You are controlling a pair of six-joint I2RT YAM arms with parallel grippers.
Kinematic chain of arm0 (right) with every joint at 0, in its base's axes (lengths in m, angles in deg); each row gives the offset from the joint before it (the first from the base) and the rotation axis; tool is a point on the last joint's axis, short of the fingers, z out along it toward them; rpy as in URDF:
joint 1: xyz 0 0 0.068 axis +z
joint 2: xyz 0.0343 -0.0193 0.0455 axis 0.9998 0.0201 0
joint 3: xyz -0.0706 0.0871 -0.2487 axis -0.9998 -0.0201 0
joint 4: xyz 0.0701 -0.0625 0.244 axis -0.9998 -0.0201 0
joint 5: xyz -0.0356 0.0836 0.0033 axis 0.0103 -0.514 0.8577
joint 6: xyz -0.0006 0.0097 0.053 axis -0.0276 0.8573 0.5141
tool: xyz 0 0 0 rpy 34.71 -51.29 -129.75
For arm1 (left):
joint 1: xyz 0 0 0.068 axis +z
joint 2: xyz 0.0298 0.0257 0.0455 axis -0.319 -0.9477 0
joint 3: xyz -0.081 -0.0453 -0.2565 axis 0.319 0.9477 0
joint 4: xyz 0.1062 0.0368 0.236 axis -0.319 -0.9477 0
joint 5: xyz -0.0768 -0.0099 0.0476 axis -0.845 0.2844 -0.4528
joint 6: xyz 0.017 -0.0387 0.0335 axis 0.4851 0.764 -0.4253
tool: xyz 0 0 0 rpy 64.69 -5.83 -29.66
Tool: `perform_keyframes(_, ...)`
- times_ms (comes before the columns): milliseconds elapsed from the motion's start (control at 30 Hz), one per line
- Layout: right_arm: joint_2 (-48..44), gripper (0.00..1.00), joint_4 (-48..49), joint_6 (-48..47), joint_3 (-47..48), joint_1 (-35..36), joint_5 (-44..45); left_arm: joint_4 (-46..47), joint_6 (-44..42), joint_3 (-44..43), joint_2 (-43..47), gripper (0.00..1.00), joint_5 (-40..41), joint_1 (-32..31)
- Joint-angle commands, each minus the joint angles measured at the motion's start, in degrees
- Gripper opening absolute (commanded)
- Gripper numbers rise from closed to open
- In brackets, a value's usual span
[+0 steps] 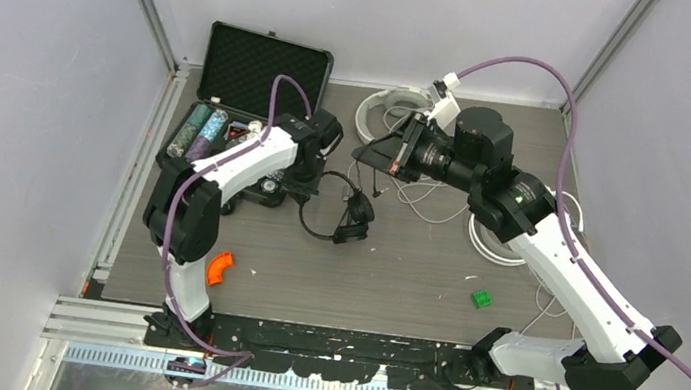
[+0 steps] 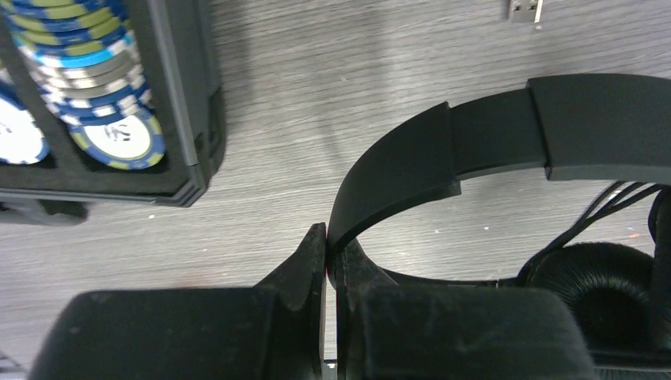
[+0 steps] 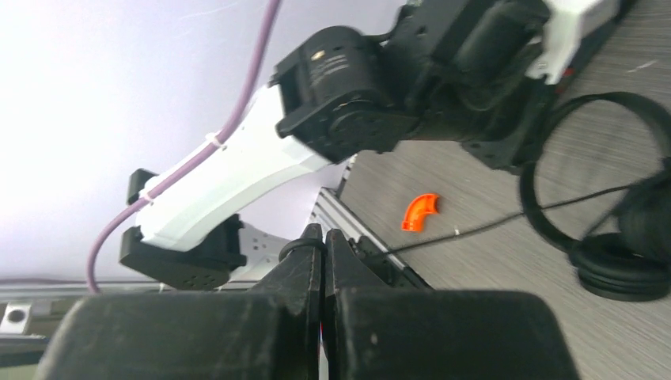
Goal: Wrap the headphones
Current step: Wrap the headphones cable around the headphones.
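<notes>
The left claw (image 2: 327, 237) is squeezed closed on the headband of the black headphones (image 2: 490, 134). The right claw (image 3: 323, 237), lifted off the surface (image 1: 391, 282), pinches their thin cord (image 3: 506, 218).

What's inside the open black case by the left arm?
Stacked poker chips lie in its slots. The left arm covers the case's right side from above, so what's there is hidden.

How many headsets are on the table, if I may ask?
3: black headset mid-table, white headset at the far edge, second white headset partly under the right arm. More may be hidden.
</notes>
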Motion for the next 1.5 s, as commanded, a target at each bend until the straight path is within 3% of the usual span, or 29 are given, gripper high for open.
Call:
perform_keyframes(0, -0.1, 0.0, 8.3, 3.9, 0.9, 4.9, 2.1, 4.2, 4.1, -2.2, -1.2, 0.0, -4.5, 1.1)
perform_keyframes(633, 9.7, 0.0, 9.8, 1.1, 3.1, 17.3, 7.1, 12.1, 10.6, 0.6, 2.2, 0.0, -12.7, 3.8)
perform_keyframes(1133, 12.5, 0.0, 11.8, -2.3, 7.4, 20.4, 8.6, 17.2, 9.3, 3.8, 4.9, 0.0, -14.9, 3.8)
perform_keyframes(1467, 11.1, 0.0, 15.5, -7.8, 9.7, 20.5, 17.6, 20.3, 8.7, 7.4, 6.5, 0.0, -15.2, 3.8)
